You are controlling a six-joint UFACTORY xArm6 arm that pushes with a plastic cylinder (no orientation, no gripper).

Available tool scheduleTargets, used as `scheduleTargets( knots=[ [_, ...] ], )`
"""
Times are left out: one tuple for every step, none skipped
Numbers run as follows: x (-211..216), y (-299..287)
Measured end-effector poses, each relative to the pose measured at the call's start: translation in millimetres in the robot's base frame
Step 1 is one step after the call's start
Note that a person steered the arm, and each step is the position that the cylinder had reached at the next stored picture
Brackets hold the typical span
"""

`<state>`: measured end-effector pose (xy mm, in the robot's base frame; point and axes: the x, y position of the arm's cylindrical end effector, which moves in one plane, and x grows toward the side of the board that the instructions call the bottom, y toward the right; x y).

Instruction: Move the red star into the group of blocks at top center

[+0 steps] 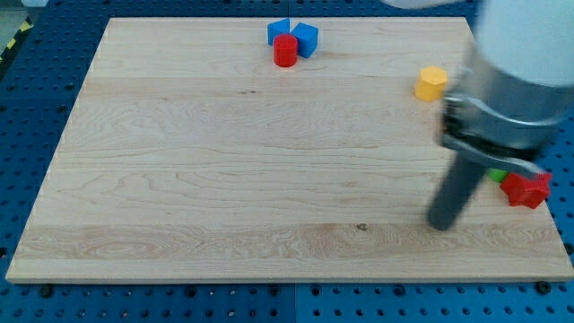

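Note:
The red star (pixel 526 188) lies near the board's right edge, partly hidden by the arm. A green block (pixel 496 175) peeks out just to its left, shape hidden. My tip (pixel 440 224) rests on the board, to the left of and slightly below the red star, a short gap away. At top center stands a group: a red cylinder (pixel 285 50) with a blue block (pixel 278 30) behind it on the left and a blue cube (pixel 306 39) on its right, all touching.
A yellow hexagonal block (pixel 431 82) sits at the upper right of the wooden board (pixel 224 161). The arm's bulky white and dark body (pixel 507 81) covers the right side. A blue perforated table surrounds the board.

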<state>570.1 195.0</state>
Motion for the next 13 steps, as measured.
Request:
scheduleTargets(
  knots=[
    [3.5,97.4],
    [-3.4,150.1],
    [-11.8,147.9],
    [-16.4,118.2],
    [-28.6,94.5],
    [-30.3,108.3],
    [-35.5,150.3],
    [-44.8,142.6],
    [-44.7,87.3],
    [-44.6,24.0],
    [-44.7,7.7],
    [-32.7,49.4],
    [4.2,45.8]
  ],
)
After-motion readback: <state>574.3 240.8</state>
